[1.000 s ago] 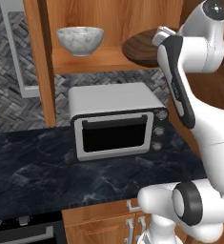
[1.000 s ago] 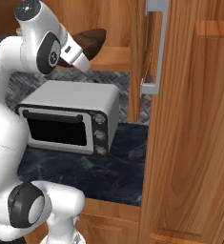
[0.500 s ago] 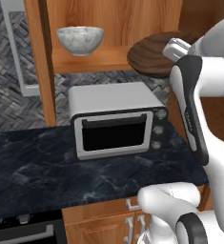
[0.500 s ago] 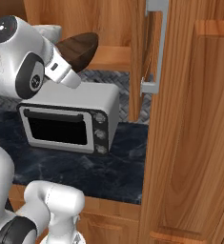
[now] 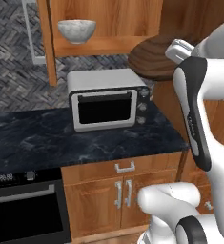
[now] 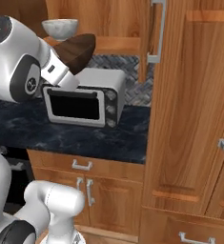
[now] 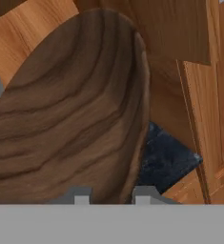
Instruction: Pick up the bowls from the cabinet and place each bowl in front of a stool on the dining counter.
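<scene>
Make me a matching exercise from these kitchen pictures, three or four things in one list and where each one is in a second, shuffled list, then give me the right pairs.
Things:
1. marbled bowl
2. wooden bowl
3. toaster oven
4. drawer handle

Places:
A. standing on the black counter
B. held in the gripper, lifted above the counter
C. on the cabinet shelf
D. on the wooden front under the counter

Pairs: 1-C, 2-B, 3-A, 4-D
</scene>
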You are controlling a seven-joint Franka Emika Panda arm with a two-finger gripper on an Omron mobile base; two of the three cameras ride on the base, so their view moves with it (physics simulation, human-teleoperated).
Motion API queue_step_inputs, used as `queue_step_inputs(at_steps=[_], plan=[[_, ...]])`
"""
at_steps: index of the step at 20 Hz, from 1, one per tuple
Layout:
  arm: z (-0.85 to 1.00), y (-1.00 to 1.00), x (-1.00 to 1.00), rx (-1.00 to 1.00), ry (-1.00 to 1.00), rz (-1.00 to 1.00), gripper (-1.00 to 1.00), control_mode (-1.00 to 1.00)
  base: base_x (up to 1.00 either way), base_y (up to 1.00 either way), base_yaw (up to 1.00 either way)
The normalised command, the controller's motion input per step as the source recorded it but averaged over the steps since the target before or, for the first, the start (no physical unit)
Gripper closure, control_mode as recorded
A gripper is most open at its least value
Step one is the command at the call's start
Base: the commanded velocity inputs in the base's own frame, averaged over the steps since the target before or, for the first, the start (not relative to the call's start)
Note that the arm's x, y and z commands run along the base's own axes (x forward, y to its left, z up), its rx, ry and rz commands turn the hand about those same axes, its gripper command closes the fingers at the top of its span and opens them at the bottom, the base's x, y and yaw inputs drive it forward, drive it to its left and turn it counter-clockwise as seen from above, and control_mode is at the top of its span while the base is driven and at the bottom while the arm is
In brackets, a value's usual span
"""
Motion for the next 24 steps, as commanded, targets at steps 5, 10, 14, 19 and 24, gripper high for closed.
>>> queue_step_inputs(at_steps=[5,10,14,19,24], plan=[[0.00,0.00,0.00,0.00,0.00,0.00,1.00,1.00,-0.78,-0.03,0.05],[0.00,0.00,0.00,0.00,0.00,0.00,1.00,1.00,-0.37,-0.19,0.32],[0.00,0.00,0.00,0.00,0.00,0.00,1.00,1.00,-0.14,-0.25,0.44],[0.00,0.00,0.00,0.00,0.00,0.00,1.00,1.00,-0.15,-0.20,0.44],[0.00,0.00,0.00,0.00,0.00,0.00,1.00,1.00,-0.35,-0.24,0.40]])
